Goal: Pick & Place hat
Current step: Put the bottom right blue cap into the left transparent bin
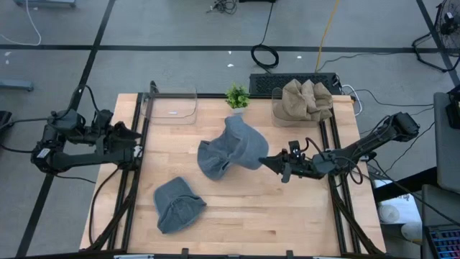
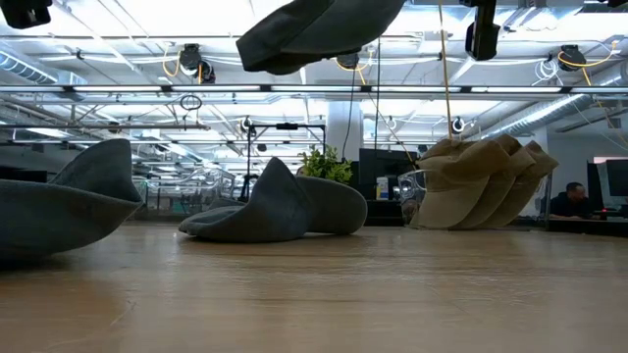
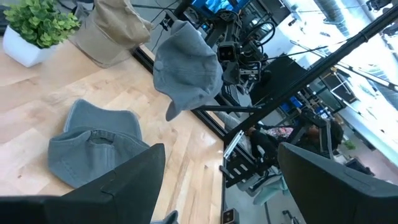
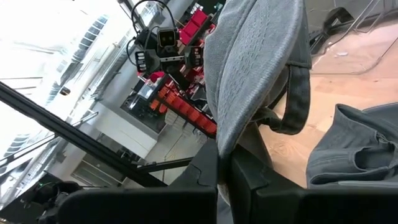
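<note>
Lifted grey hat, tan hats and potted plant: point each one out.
Lifted grey hat [image 1: 241, 144], high view, on its crown, held up by the right claw [image 1: 263, 162].
Tan hats [image 1: 305, 99], high view, on the middle of the stack.
Potted plant [image 1: 236, 95], high view, on its leaves.

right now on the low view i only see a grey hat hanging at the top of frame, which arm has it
Observer: The right gripper is shut on the lifted grey hat, clamping its edge above the table.
Operator: where's the left arm, can't see it
Observer: The left gripper is open at the table's left edge, with nothing between its fingers.
Operator: the tan hats, are they in something
Observer: The tan hats sit in a clear bin at the rear right corner; a second clear bin at the rear left holds no hats.
</note>
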